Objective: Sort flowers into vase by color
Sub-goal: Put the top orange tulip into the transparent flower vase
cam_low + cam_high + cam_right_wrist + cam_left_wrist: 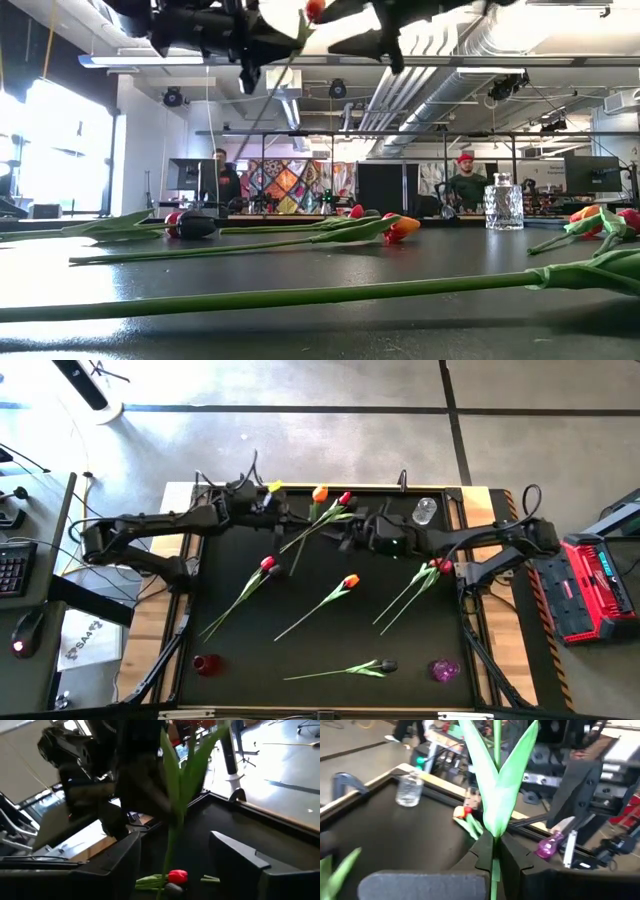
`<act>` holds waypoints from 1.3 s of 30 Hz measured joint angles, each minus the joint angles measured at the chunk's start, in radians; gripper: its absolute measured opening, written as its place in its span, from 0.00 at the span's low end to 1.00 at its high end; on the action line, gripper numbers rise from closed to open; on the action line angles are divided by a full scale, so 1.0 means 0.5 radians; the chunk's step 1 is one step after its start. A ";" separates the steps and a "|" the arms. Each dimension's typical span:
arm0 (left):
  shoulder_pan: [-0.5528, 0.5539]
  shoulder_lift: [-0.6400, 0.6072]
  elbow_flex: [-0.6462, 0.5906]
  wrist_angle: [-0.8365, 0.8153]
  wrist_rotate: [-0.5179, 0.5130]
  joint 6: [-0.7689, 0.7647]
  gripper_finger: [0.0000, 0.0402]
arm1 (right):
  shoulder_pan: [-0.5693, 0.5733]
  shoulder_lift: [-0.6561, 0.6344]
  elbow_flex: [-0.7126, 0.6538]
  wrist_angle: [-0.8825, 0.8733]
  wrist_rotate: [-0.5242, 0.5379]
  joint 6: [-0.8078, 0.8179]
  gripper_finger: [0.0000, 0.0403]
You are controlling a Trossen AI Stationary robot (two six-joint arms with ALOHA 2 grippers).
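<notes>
My left gripper (493,862) (283,518) is shut on a tulip with a red-orange head (315,8), held above the far middle of the table. Its two green leaves (495,795) fan out just past the fingers. My right gripper (175,857) (345,538) is open. Its fingers stand on either side of the same stem (171,845) without touching it, facing the left gripper. Other tulips lie flat on the black table: a red and dark pair (268,566), an orange one (350,580), a pair at the right (440,566) and a dark one (385,665). My left gripper pinches the tulip's thin stem between its two fingers, just below where the leaves branch off (493,849). The fingers lie across the stem. The tulip is lifted clear of the table, and its stem slants with the head uppermost (270,90).
A clear glass vase (425,510) stands at the far right of the table, a red vase (207,663) at the near left and a purple vase (445,670) at the near right. The two arms are close together over the far middle. People stand in the room beyond (462,180).
</notes>
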 joint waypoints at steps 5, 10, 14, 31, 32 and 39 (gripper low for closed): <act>-0.124 0.077 0.000 0.102 -0.020 0.077 0.01 | -0.025 0.051 0.143 -0.107 -0.020 -0.042 0.52; -0.187 0.082 0.000 0.110 -0.057 0.207 0.01 | -0.038 0.051 0.153 -0.139 -0.105 0.010 0.45; -0.192 0.082 0.000 0.117 -0.078 0.211 0.01 | -0.027 0.051 0.153 -0.174 -0.146 0.023 0.31; -0.187 0.082 0.002 0.040 -0.283 0.106 0.21 | -0.044 0.019 0.153 -0.267 -0.144 -0.089 0.01; -0.186 0.082 0.002 0.006 -0.290 0.110 0.24 | -0.046 0.003 0.152 -0.328 -0.126 -0.104 0.00; -0.186 0.082 0.002 -0.180 -0.305 0.144 0.40 | -0.048 -0.178 0.152 -0.739 0.091 -0.117 0.00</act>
